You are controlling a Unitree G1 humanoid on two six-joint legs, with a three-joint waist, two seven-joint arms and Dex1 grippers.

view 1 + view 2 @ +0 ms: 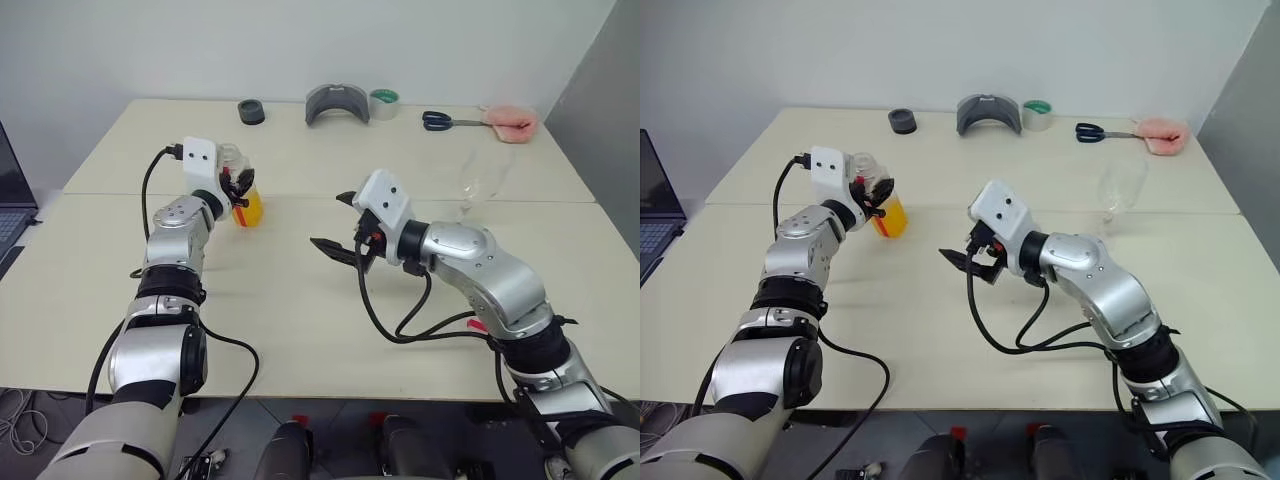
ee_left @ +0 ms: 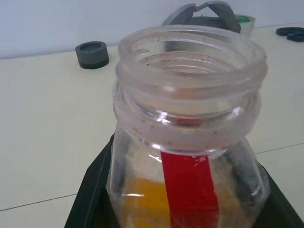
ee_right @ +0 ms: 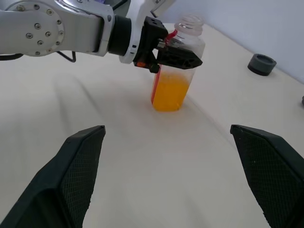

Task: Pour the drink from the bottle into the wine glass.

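A: Left gripper [image 3: 178, 56] – state?
B: Clamped on the bottle [image 3: 176, 71], black fingers on either side of its upper body. Bottle upright, cap off, mouth open. The drink [image 3: 170, 92] fills the lower part. Whether its base touches the table [image 1: 300, 310] or sits just above it, can't tell.

A: Right gripper [image 1: 345, 225]?
B: Jaws spread wide, holding nothing. It hangs over the middle of the table, pointing across toward the bottle, well apart from it.

A: Wine glass [image 1: 481, 180]?
B: Upright on the right side of the table, beyond the right arm.

A: Along the far edge?
B: Black cap [image 1: 251, 111], grey curved piece [image 1: 338, 104], tape roll [image 1: 385, 104], scissors [image 1: 447, 121], pink cloth [image 1: 513, 122].
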